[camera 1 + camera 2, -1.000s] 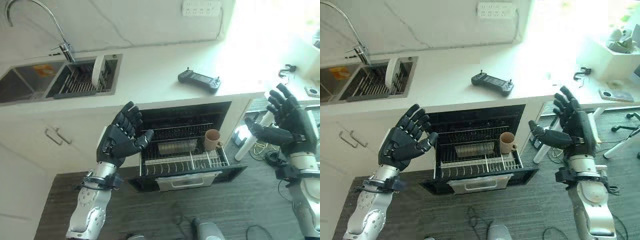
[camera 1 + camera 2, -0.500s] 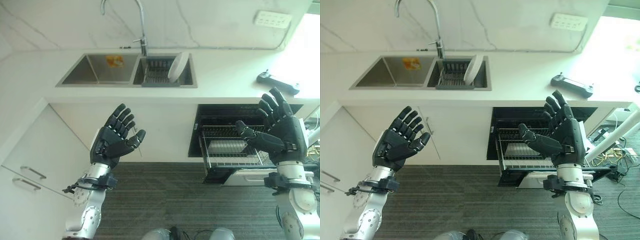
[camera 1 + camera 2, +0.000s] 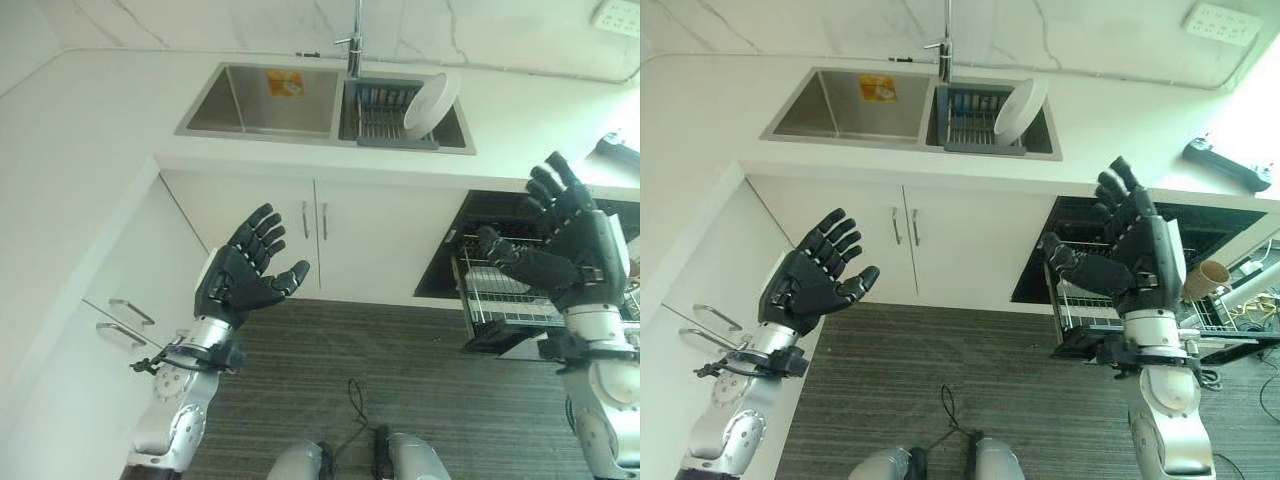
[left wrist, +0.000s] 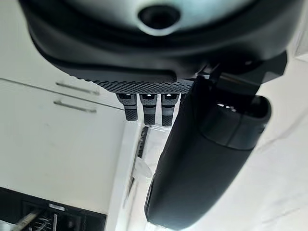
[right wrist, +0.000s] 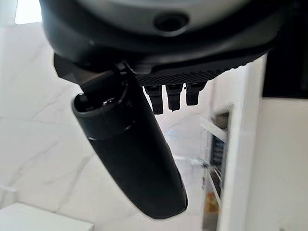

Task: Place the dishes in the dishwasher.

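White plate (image 3: 432,104) upright in sink rack (image 3: 385,112).

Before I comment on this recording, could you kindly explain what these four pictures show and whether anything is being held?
A humanoid robot is looking down at a kitchen. Two pictures come from its head camera; two from cameras on its wrists, looking along each dark hand. Its left hand and right hand are both raised, open and holding nothing. On the counter is a sink, and a white plate stands in the rack inside it. At the right the dishwasher is open, its rack pulled out, with a cup in it.
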Available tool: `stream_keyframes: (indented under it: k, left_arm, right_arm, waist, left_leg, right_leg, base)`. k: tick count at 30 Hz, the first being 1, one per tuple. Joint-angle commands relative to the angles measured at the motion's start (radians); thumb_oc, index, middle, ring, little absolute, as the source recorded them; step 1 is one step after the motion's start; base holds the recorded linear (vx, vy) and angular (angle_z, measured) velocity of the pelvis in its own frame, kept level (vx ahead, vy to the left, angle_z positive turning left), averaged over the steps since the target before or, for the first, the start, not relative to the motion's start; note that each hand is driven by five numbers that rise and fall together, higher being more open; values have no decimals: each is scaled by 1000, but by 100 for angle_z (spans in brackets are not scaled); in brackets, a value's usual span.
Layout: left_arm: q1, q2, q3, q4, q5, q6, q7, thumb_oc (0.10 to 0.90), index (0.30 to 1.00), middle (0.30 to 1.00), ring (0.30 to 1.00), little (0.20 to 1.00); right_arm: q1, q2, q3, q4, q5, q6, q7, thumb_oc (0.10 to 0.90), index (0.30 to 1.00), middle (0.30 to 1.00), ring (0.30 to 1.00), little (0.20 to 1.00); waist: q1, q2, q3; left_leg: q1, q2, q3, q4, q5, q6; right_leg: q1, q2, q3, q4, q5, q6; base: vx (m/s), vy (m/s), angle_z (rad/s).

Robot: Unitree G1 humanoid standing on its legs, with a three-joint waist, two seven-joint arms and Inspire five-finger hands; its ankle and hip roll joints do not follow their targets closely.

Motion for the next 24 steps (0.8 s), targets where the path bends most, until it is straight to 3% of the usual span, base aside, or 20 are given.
stream_keyframes:
  k: [1,9,12,13,14,16,18,20,21,22,24]
  left_arm:
    - [-60,19,13,-124,34,-93,13,800,900,900,900,900]
    - [-41,17,13,-120,45,-130,-5,800,900,900,900,900]
    - [-47,22,11,-132,52,-211,23,800,900,900,900,900]
    - [-49,17,26,-152,80,-286,58,800,900,900,900,900]
    - [-56,2,49,-178,98,-348,88,800,900,900,900,900]
    - [-58,-10,62,-191,109,-378,96,800,900,900,900,900]
    - [-70,-12,70,-193,124,-380,100,800,900,900,900,900]
    - [-65,-12,72,-185,119,-377,96,800,900,900,900,900]
    - [-59,-7,71,-183,121,-380,108,800,900,900,900,900]
    - [-57,-2,66,-178,128,-383,118,800,900,900,900,900]
    - [-50,2,62,-167,129,-398,126,800,900,900,900,900]
  right_arm:
    - [-101,-37,-21,-23,3,-109,-17,800,900,900,900,900]
    - [-79,-28,-9,-24,19,-92,22,800,900,900,900,900]
    - [-69,-31,-5,-31,33,-91,34,800,900,900,900,900]
    - [-63,-32,-5,-39,57,-83,40,800,900,900,900,900]
    - [-61,-15,10,-48,65,-84,49,800,900,900,900,900]
    - [-57,-5,17,-55,39,-87,59,800,900,900,900,900]
    - [-66,-6,26,-51,29,-77,50,800,900,900,900,900]
    - [-76,-3,33,-42,22,-72,49,800,900,900,900,900]
    - [-79,-5,37,-37,26,-74,59,800,900,900,900,900]
    - [-77,-12,40,-34,30,-78,62,800,900,900,900,900]
    - [-70,-20,37,-26,33,-83,74,800,900,900,900,900]
  waist:
    - [-17,-21,-140]
    - [-39,-19,-139]
    - [-43,-30,-133]
    - [-42,-46,-127]
    - [-42,-74,-108]
    - [-43,-76,-95]
    - [-43,-77,-84]
    - [-35,-63,-81]
    - [-29,-40,-78]
    - [-24,-12,-82]
    - [-18,10,-91]
  left_leg:
    - [68,51,71,-51,-19,-57]
    - [99,74,119,-51,5,-82]
    - [123,83,139,-51,82,-102]
    - [136,87,156,-51,169,-122]
    - [78,123,182,149,253,-151]
    - [9,149,174,272,258,-152]
    - [-23,175,189,196,257,-147]
    - [-10,159,181,23,266,-143]
    - [-43,163,161,-51,245,-135]
    - [-105,176,123,-51,218,-140]
    - [-164,178,67,-51,231,-153]
  right_leg:
    - [69,48,-18,-90,32,16]
    - [78,82,30,-90,17,-7]
    - [85,82,39,-90,12,-21]
    - [93,76,46,-90,9,-36]
    - [106,69,52,-90,14,-65]
    - [109,76,49,-90,21,-78]
    - [126,79,46,-90,16,-71]
    - [143,85,52,-90,-1,-54]
    - [149,102,59,-90,-11,-42]
    - [155,123,60,-90,-21,-35]
    - [179,144,76,-90,-41,-34]
  base:
    - [66,-117,-16]
    - [99,-188,-18]
    - [74,-151,-25]
    - [89,-306,-19]
    - [79,-339,-17]
    - [42,-191,3]
    - [86,-23,2]
    - [143,139,5]
    - [183,259,12]
    - [186,280,6]
    - [185,190,-18]
